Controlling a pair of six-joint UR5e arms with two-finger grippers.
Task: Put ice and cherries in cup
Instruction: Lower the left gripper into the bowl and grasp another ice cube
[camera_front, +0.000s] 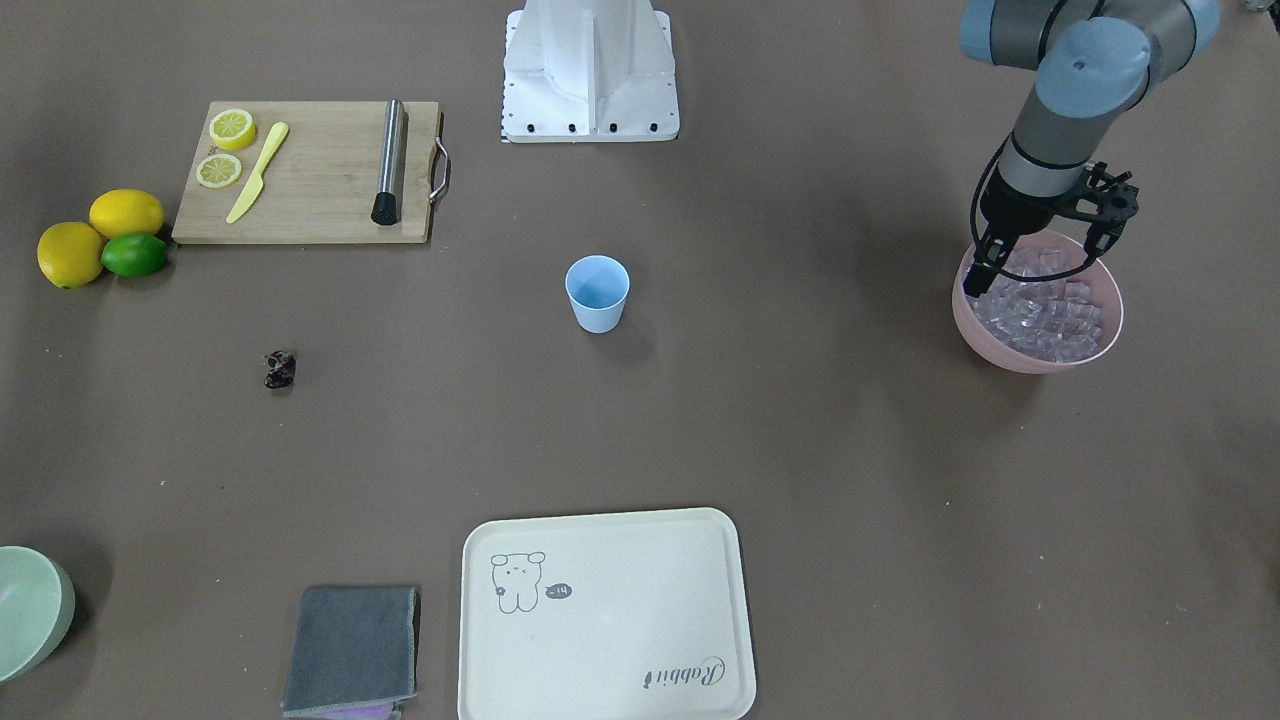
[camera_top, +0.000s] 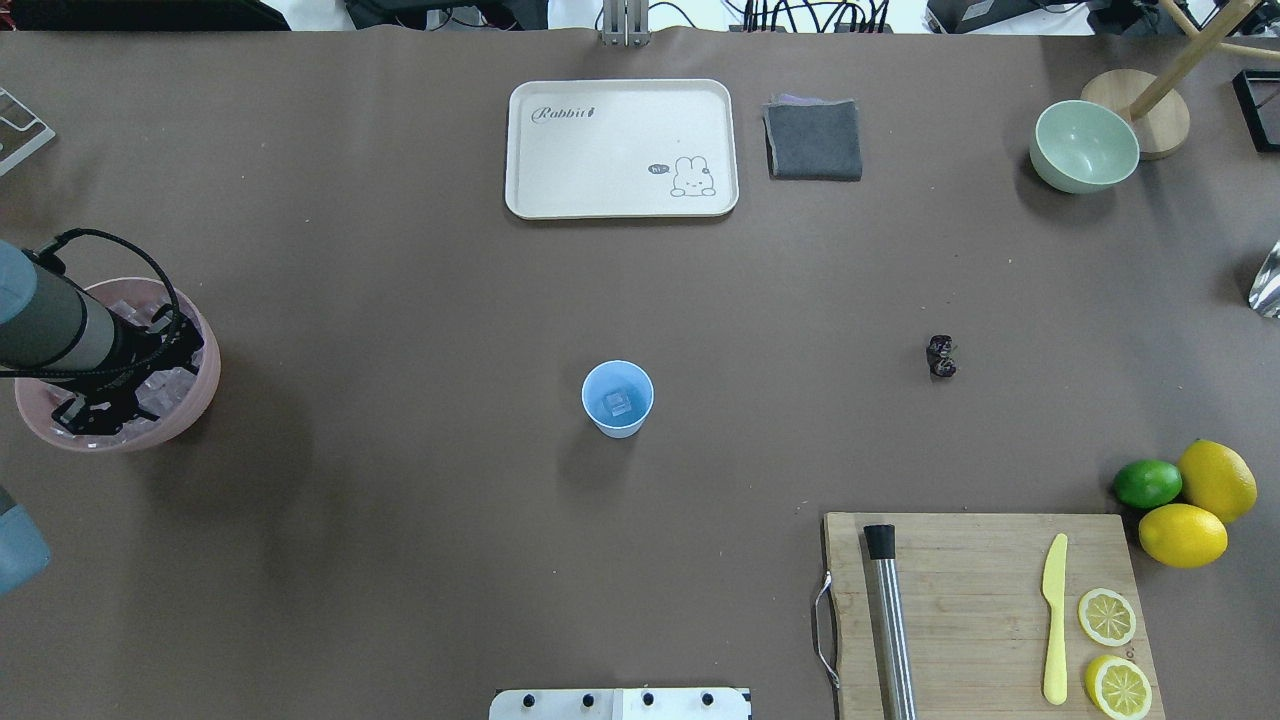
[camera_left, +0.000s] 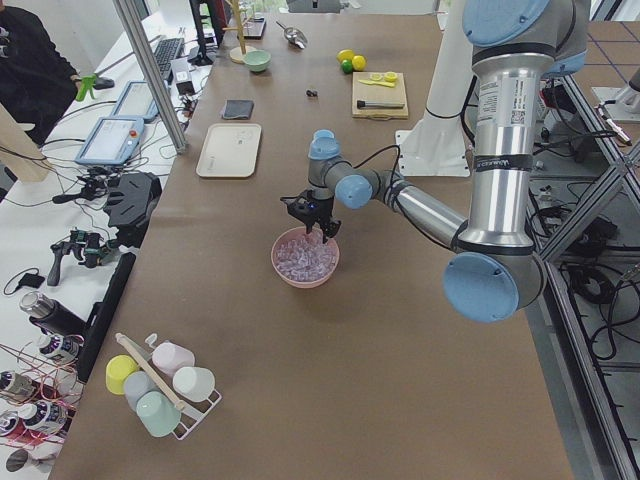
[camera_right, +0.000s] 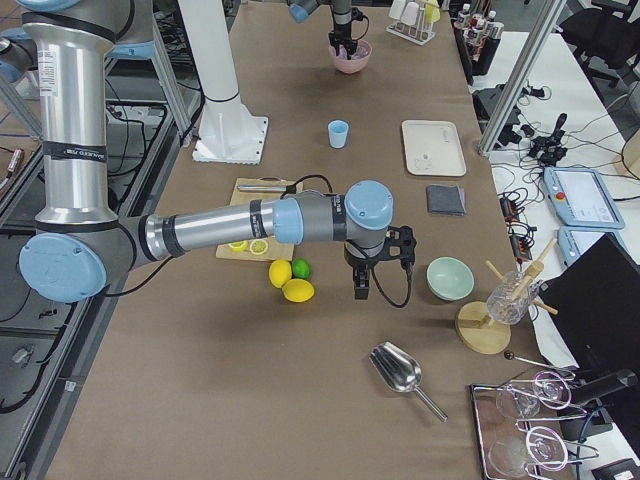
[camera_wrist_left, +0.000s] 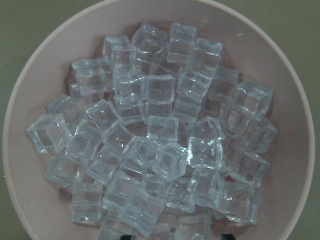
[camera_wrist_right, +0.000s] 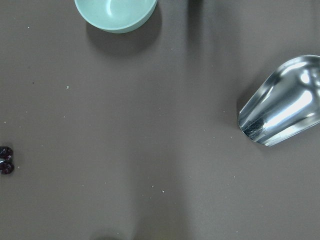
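Note:
The light-blue cup (camera_top: 617, 398) stands upright mid-table with one ice cube (camera_top: 619, 402) in it. The rest of the ice (camera_wrist_left: 160, 150) fills the pink bowl (camera_front: 1040, 360) at my left end of the table. My left gripper (camera_front: 1040, 255) hangs open and empty just above that ice, jaws spread over the bowl. The cherries (camera_top: 941, 356) lie as a small dark clump on the bare table, also at the left edge of the right wrist view (camera_wrist_right: 6, 160). My right gripper (camera_right: 362, 288) hovers near the table's right end; it is open.
A cream tray (camera_top: 620, 148), a grey cloth (camera_top: 813, 140) and a pale green bowl (camera_top: 1085, 145) lie along the far side. A cutting board (camera_top: 985, 600) holds a steel muddler, a yellow knife and lemon halves; lemons and a lime sit beside it. A metal scoop (camera_wrist_right: 285, 102) lies at the right end.

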